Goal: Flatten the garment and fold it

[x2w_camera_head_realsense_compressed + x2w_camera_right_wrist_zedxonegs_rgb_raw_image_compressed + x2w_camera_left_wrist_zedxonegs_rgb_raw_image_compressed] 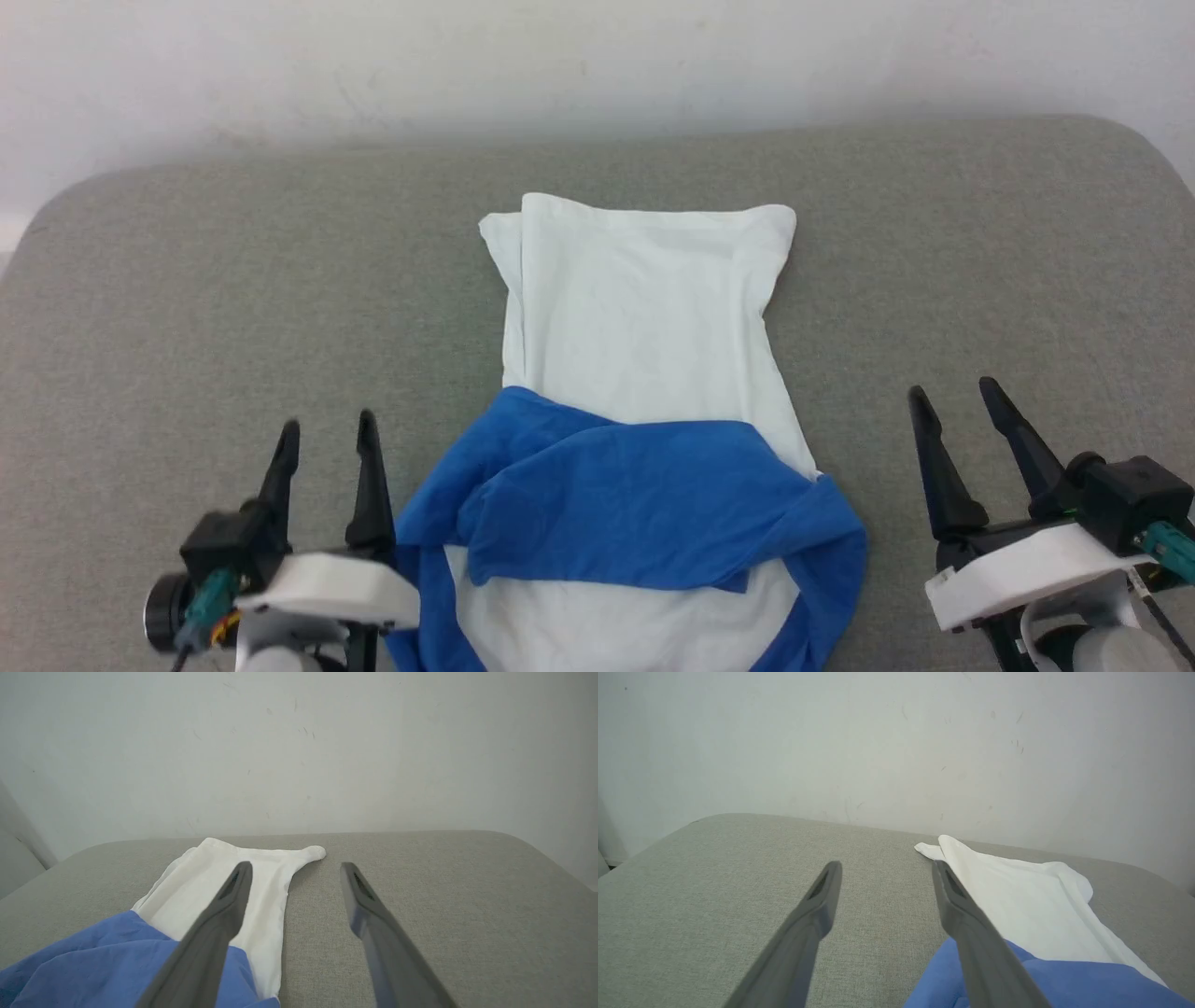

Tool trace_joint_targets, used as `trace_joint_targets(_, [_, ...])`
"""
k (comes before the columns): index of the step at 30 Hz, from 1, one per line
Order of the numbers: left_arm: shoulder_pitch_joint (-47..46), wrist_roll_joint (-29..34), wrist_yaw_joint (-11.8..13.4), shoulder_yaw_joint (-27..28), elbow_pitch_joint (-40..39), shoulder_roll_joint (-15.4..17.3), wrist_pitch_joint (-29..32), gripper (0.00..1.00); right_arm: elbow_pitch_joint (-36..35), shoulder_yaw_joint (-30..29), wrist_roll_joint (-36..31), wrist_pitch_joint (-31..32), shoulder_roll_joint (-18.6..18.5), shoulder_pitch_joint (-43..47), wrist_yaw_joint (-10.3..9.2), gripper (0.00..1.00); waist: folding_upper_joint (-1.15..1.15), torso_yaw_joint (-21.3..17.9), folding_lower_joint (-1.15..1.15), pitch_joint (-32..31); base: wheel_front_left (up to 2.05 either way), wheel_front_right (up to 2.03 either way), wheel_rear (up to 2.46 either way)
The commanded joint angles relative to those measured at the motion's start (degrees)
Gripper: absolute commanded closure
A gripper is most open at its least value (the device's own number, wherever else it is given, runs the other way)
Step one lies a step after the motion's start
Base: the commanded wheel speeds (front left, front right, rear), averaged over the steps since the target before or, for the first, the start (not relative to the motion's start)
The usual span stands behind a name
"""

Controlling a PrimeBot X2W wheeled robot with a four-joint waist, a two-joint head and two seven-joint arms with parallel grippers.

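The garment (644, 317) lies in the middle of the grey padded surface, its white body folded into a narrow strip running away from me. Both blue sleeves (644, 509) are laid across its near part. In the wrist views I see the white body (1027, 905) (261, 891) and the blue sleeve cloth (1064, 980) (107, 961). My left gripper (327, 434) (885, 870) stands open just left of the sleeves, holding nothing. My right gripper (952, 392) (296, 870) is open to the right of the garment, apart from it.
The grey padded surface (187, 308) has rounded far corners and ends at a pale wall (597, 65) close behind. Bare fabric stretches to the left and right of the garment.
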Motion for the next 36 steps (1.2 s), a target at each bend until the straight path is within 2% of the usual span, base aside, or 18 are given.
trace_joint_targets(1, [-2.4,0.1,-0.6,-0.3,0.1,0.7,0.7,0.0,-1.2,-0.3,0.1,0.5,0.5,0.7,-0.05,0.0,0.0,-1.2,0.01,1.3,0.0,0.0,0.0])
trace_joint_targets(4, [-7.9,0.0,-1.9,-0.9,1.0,2.0,2.8,0.0,-3.2,-0.6,0.3,1.2,1.1,1.2,-0.05,0.0,0.0,-2.5,0.01,3.2,0.0,0.0,0.0])
trace_joint_targets(11, [-27.3,-0.2,-7.3,-3.6,8.1,5.4,10.4,0.0,-4.4,-1.0,1.5,0.2,2.1,-0.8,-0.05,0.0,0.0,-5.0,0.01,9.2,0.0,0.0,0.0])
trace_joint_targets(18, [-47.6,-0.9,-11.4,-6.9,20.0,9.0,23.0,0.0,-2.9,1.6,3.1,-2.4,2.5,-5.1,-0.05,0.0,0.0,-9.4,0.01,16.5,0.0,0.0,0.0])
trace_joint_targets(22, [-56.7,-1.5,-12.4,-9.7,26.6,11.6,32.0,0.0,-1.2,3.7,4.2,-3.9,2.7,-7.5,-0.05,0.0,0.0,-12.5,0.01,20.2,0.0,0.0,0.0])
trace_joint_targets(23, [-56.7,-1.5,-12.4,-9.7,26.6,11.6,32.0,0.0,-1.2,3.7,4.2,-3.9,2.7,-7.5,-0.05,0.0,0.0,-12.5,0.01,20.2,0.0,0.0,0.0])
trace_joint_targets(27, [-62.7,-2.2,-12.8,-13.1,32.4,14.5,41.5,0.0,0.8,5.6,5.3,-5.5,2.7,-9.4,-0.05,0.0,0.0,-15.3,0.01,23.3,0.0,0.0,0.0])
trace_joint_targets(33, [-65.9,-4.6,-12.9,-18.1,38.1,18.5,53.2,0.0,3.7,7.8,6.9,-7.5,2.8,-11.5,-0.05,0.0,0.0,-18.4,0.01,25.8,0.0,0.0,0.0])
trace_joint_targets(36, [-65.7,-6.1,-12.9,-18.6,40.4,20.2,57.5,0.0,4.8,8.4,7.4,-8.2,2.8,-12.2,-0.05,0.0,0.0,-19.4,0.01,26.4,0.0,0.0,0.0])
